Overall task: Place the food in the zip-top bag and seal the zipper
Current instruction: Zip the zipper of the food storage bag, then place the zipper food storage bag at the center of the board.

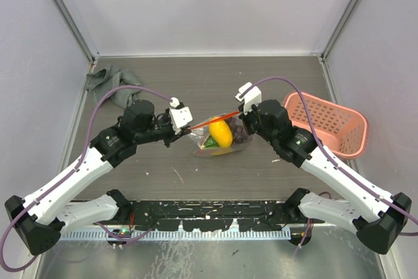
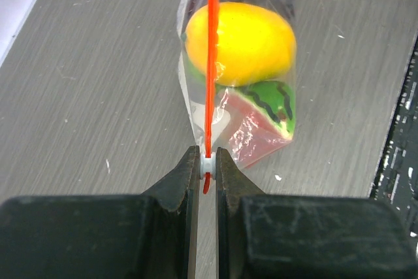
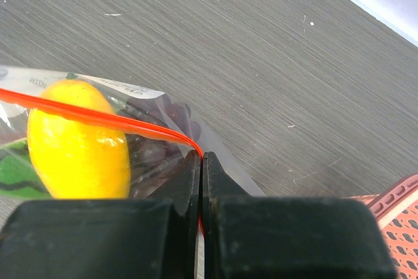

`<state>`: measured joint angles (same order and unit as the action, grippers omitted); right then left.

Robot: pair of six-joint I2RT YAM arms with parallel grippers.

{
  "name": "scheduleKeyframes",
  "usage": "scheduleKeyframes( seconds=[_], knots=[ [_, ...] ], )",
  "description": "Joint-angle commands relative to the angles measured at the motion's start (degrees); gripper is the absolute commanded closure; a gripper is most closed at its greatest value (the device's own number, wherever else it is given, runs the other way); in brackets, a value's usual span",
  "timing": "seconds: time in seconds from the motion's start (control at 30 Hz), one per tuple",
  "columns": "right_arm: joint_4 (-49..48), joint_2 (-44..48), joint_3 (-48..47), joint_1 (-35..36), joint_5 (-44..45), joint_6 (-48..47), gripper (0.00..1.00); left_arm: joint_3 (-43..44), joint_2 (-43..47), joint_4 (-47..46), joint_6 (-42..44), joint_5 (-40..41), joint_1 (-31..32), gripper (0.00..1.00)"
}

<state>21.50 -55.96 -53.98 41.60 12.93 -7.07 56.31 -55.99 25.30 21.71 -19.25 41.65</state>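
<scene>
The clear zip-top bag (image 1: pixel 219 138) hangs stretched between my two grippers above the table's middle. Inside it are a yellow fruit (image 2: pixel 241 44), a red watermelon slice (image 2: pixel 261 122) with a green rind, and dark purple grapes (image 3: pixel 173 119). The red-orange zipper (image 2: pixel 211 63) runs taut along the bag's top edge. My left gripper (image 2: pixel 207 161) is shut on the zipper's small white slider (image 2: pixel 207 164) at the bag's left end. At the right end, my right gripper (image 3: pixel 201 156) is pinched shut on the zipper (image 3: pixel 98 117). In the top view the left gripper (image 1: pixel 185 129) and right gripper (image 1: pixel 243 114) face each other.
A pink lattice basket (image 1: pixel 326 122) stands at the right, just behind the right arm, and its corner shows in the right wrist view (image 3: pixel 398 207). A grey cloth (image 1: pixel 108 83) lies at the back left. White walls close off the table's back and sides.
</scene>
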Motion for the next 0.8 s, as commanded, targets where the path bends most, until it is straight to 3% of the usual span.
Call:
scheduleKeyframes(
  seconds=[0.0,0.13,0.77],
  knots=[
    [-5.03,0.52,-1.09,-2.43,7.37,-0.37,0.99,-0.02,2.29,-0.77,-0.71,7.61,-0.13,1.0],
    [-7.27,-1.31,-1.69,-4.38,5.58,-0.69,0.99,0.11,1.5,-2.47,-2.31,14.89,-0.1,1.0],
    [-32.01,-23.97,-10.57,-12.86,-8.63,-6.84,0.99,9.88,-15.35,-15.54,-3.48,25.48,-5.63,1.0]
  ],
)
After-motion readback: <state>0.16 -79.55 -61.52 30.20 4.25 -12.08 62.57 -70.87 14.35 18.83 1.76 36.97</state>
